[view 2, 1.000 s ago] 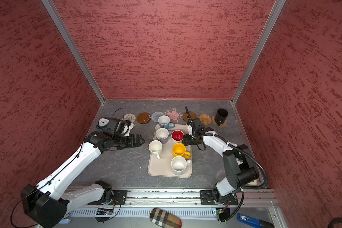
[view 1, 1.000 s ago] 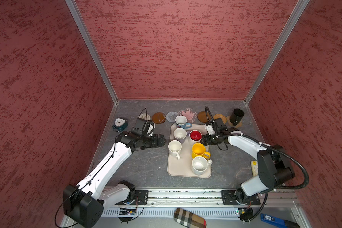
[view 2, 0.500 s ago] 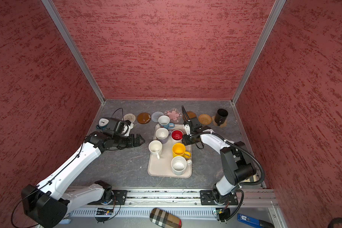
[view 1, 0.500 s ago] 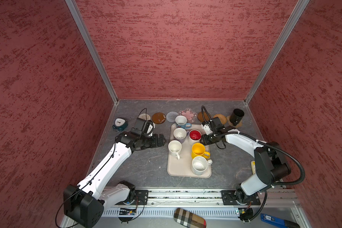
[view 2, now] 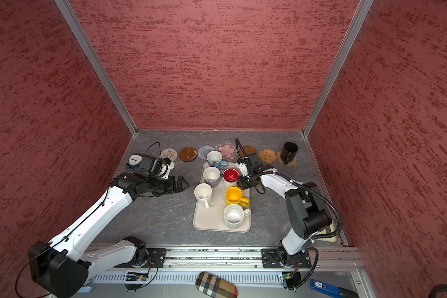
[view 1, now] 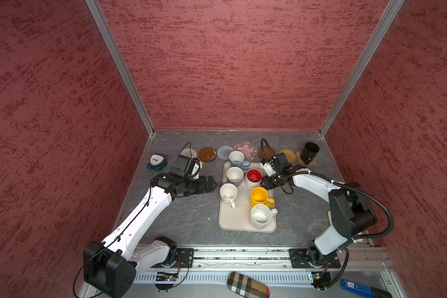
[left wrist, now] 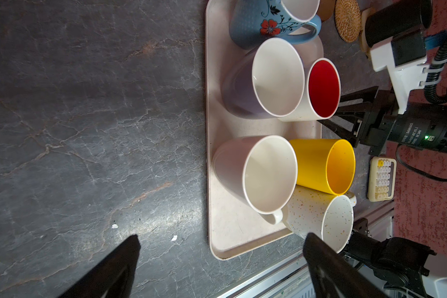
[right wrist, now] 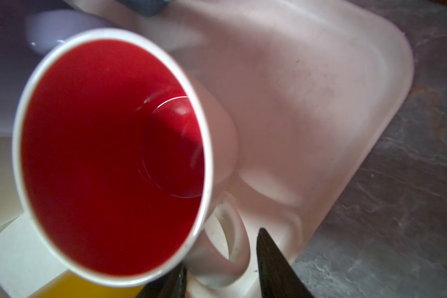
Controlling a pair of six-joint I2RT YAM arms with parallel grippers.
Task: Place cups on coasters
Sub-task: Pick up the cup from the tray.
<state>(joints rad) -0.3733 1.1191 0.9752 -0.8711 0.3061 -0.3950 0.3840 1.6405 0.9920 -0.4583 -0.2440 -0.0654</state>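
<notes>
Several cups stand on the beige tray (view 1: 232, 222). The white cup with red inside (view 1: 254, 176) (right wrist: 109, 154) has its handle between the fingers of my right gripper (view 1: 262, 182) (right wrist: 222, 249); a gap still shows beside one finger, so it is open. My left gripper (view 1: 212, 184) (left wrist: 221, 235) hangs wide open and empty, left of the tray. The black cup (view 1: 309, 152) stands on the tan scalloped coaster (view 1: 305, 161). Bare coasters line the back: a spiral disc (view 1: 189, 153), a brown disc (view 1: 207, 154), the pink flower (view 1: 246, 149), the wicker disc (view 1: 287, 154).
A small clock (view 1: 155, 162) sits at the back left by the wall. A yellow cup (view 1: 259, 195) and a lavender cup (view 1: 234, 174) crowd the red-inside one. A plaid case (view 1: 248, 285) and a blue tool (view 1: 359, 287) lie beyond the front rail.
My right gripper has slid in toward the red-inside cup and its jaws have narrowed around the handle. The left arm has not moved.
</notes>
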